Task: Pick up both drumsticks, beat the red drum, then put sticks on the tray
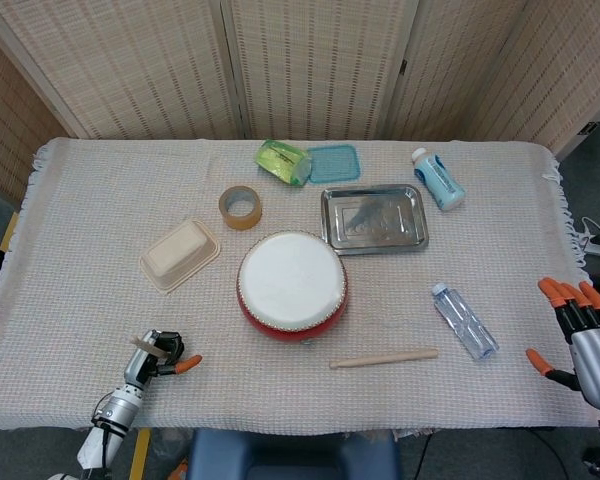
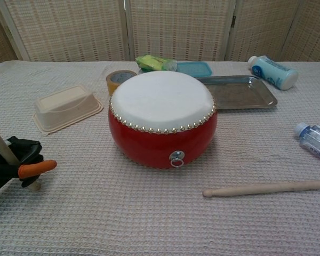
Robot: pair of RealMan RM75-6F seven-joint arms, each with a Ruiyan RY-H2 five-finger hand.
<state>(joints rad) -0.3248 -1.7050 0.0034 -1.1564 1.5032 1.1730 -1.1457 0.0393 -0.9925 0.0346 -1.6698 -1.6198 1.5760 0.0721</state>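
The red drum (image 1: 292,285) (image 2: 162,120) with a white skin stands mid-table. One wooden drumstick (image 1: 384,357) (image 2: 264,188) lies flat in front of it to the right. My left hand (image 1: 158,355) (image 2: 18,164) grips the other drumstick (image 2: 2,150) near the front left edge, the stick nearly upright with its tip close to the cloth. The metal tray (image 1: 373,219) (image 2: 239,92) sits behind the drum on the right. My right hand (image 1: 577,328) hangs off the table's right edge, fingers spread, holding nothing.
A beige container (image 1: 180,255) (image 2: 66,108), tape roll (image 1: 240,207), green packet (image 1: 283,161), blue lid (image 1: 333,163) and a white-blue bottle (image 1: 438,180) lie toward the back. A clear water bottle (image 1: 464,320) lies right of the loose drumstick.
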